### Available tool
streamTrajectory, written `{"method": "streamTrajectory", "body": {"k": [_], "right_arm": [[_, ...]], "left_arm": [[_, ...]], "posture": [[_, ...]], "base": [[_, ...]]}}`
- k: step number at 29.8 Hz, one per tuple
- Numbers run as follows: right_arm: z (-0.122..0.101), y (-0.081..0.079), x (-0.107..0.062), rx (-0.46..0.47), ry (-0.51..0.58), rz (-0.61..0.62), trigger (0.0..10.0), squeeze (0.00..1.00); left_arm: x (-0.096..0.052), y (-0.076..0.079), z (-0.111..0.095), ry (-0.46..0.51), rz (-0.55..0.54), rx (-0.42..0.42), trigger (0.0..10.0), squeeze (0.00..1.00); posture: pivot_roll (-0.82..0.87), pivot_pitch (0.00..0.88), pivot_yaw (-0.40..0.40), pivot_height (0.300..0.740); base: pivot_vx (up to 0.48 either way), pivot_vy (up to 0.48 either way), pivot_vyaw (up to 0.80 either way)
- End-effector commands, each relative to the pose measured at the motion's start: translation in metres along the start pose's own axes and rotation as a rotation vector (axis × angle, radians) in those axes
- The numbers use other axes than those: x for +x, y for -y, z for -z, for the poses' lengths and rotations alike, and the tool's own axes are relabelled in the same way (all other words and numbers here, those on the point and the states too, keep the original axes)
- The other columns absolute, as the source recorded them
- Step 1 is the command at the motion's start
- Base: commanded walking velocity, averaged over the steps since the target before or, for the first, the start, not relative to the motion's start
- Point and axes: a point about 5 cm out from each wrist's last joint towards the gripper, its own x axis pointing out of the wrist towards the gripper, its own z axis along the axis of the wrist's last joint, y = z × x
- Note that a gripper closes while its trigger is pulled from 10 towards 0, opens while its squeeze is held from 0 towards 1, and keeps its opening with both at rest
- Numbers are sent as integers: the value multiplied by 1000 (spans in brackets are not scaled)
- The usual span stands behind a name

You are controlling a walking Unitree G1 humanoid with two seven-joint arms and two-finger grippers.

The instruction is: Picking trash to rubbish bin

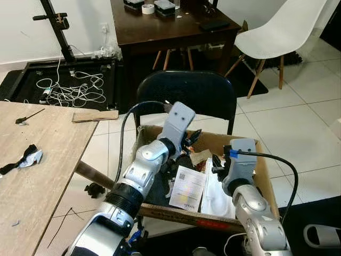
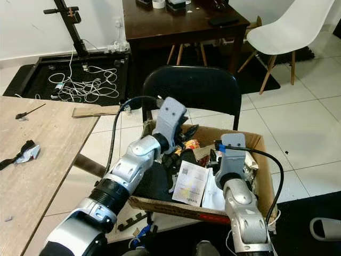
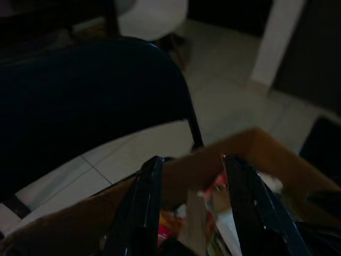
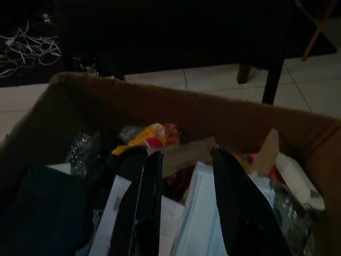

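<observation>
Both grippers, left [image 3: 186, 208] and right [image 4: 184, 208], hover spread and empty over a cardboard box [image 1: 264, 178] already holding paper and wrappers. A few scraps remain on the table [image 1: 48, 133].

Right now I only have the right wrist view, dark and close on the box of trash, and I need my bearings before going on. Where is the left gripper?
Observer: The left gripper hangs over the brown cardboard box, near its far rim, fingers open.
Operator: What is the box resting on?
Observer: It sits on a black chair, whose rounded backrest rises behind it.
Operator: Any trash left outside the box?
Observer: A crumpled black and grey scrap and a few other bits lie on the light wooden table to the robot's left.
Operator: And my right gripper?
Observer: The right gripper is open, just above the white papers.
</observation>
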Motion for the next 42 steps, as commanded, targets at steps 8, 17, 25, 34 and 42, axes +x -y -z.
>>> {"method": "streamTrajectory", "body": {"k": [8, 17, 25, 34, 42], "right_arm": [[-16, -5, 4, 49, 76, -19, 10000, 0], [-53, -15, 13, 85, 263, -103, 10000, 0], [-61, -27, 19, 78, 278, -171, 10000, 0], [-63, -31, 20, 81, 294, -192, 10000, 0], [-60, -33, 21, 82, 277, -201, 10000, 0]], "left_arm": [[-27, -30, -40, 213, -253, -202, 10000, 0], [-78, -51, -43, 270, -478, -178, 10000, 0], [-95, -59, -45, 263, -553, -143, 10000, 0], [-99, -53, -43, 233, -565, -143, 10000, 0], [-98, -51, -43, 205, -548, -100, 10000, 0]], "posture": [[11, 157, 53, 740], [32, 111, -5, 740], [40, 97, -21, 740], [42, 92, -22, 740], [43, 103, -20, 740]], "base": [[0, 0, 0], [0, 0, 0], [0, 0, 0], [0, 0, 0], [0, 0, 0]]}}
